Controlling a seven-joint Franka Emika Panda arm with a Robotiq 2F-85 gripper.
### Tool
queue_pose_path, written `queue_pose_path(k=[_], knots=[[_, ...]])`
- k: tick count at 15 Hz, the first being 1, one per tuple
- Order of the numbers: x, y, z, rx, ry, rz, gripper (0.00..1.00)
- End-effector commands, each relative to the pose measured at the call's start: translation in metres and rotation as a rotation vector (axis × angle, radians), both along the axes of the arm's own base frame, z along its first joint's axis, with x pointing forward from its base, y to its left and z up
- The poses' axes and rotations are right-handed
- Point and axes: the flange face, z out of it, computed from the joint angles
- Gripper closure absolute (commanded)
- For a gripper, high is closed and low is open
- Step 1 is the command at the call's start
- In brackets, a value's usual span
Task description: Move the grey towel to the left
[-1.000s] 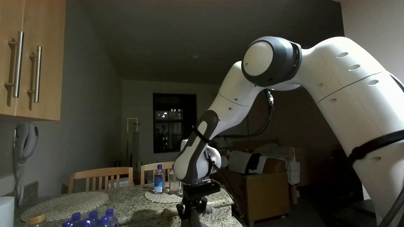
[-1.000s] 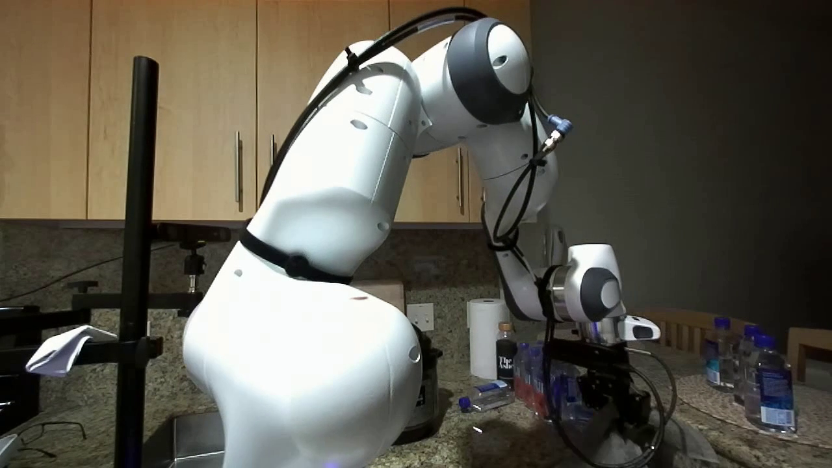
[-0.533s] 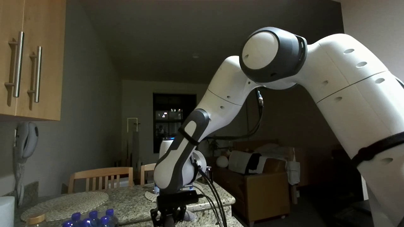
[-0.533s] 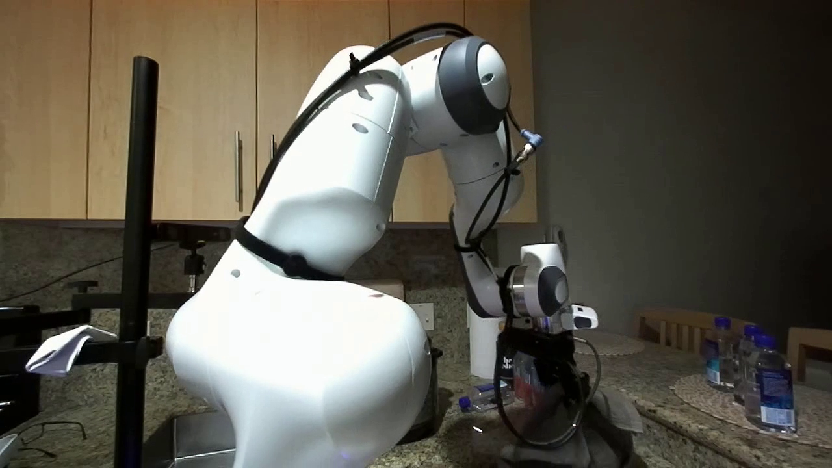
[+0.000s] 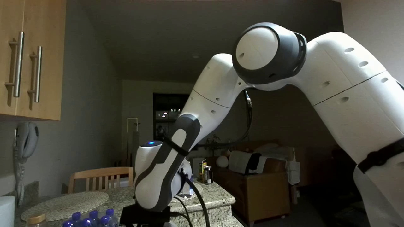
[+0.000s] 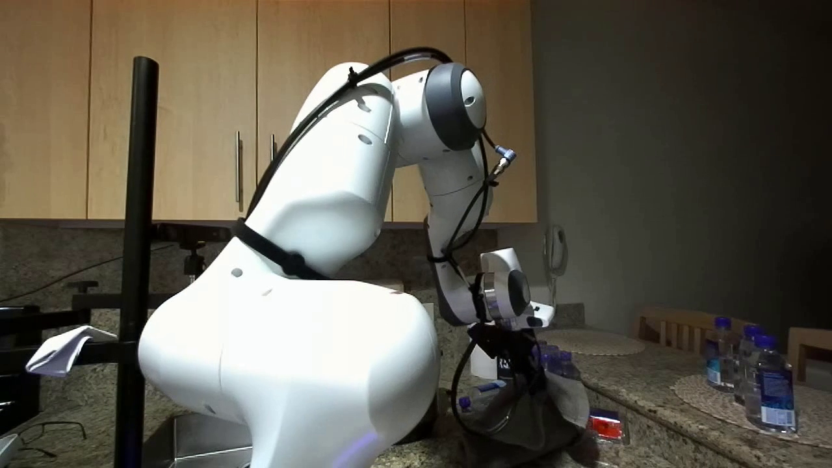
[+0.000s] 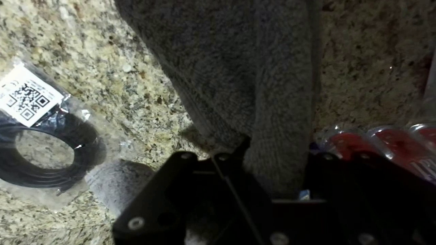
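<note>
The grey towel [image 7: 218,61] hangs from my gripper [image 7: 274,160] in the wrist view. A thick fold of it lies between the two black fingers [image 7: 190,166], which are shut on it. A grey corner also shows left of the fingers. In an exterior view the towel [image 6: 562,403] hangs bunched below the wrist, over the lower granite counter, and its lower end is dark. The gripper [image 6: 530,380] there is partly hidden by cables and the towel. In an exterior view [image 5: 146,216] only the dark gripper mount shows at the bottom edge; the fingers are out of frame.
A bagged black cable coil [image 7: 20,175] lies on the counter. Bottles with red labels [image 7: 391,143] stand close at the right finger. Blue-capped bottles [image 5: 94,219], a fallen bottle [image 6: 484,393] and a red packet [image 6: 606,426] are near. Bottles [image 6: 773,390] stand on the raised ledge.
The arm has swung left in both exterior views, carrying the towel along with it. The wrist has tilted. The red packet behind the gripper has come into view.
</note>
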Motion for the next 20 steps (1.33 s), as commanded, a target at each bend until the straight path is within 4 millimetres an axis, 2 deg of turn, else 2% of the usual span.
queue_pose_path(k=[1,5,10,18,19,20], knots=[[0.005,0.014,-0.007,-0.022,-0.035,-0.071,0.91],[0.01,0.023,-0.015,-0.041,-0.048,-0.104,0.91],[0.016,0.017,-0.027,-0.075,-0.033,-0.11,0.91],[-0.001,0.007,-0.066,-0.166,0.171,-0.067,0.9],[-0.001,0.007,-0.068,-0.171,0.194,-0.054,0.61],[-0.001,0.007,-0.067,-0.171,0.207,-0.043,0.59]])
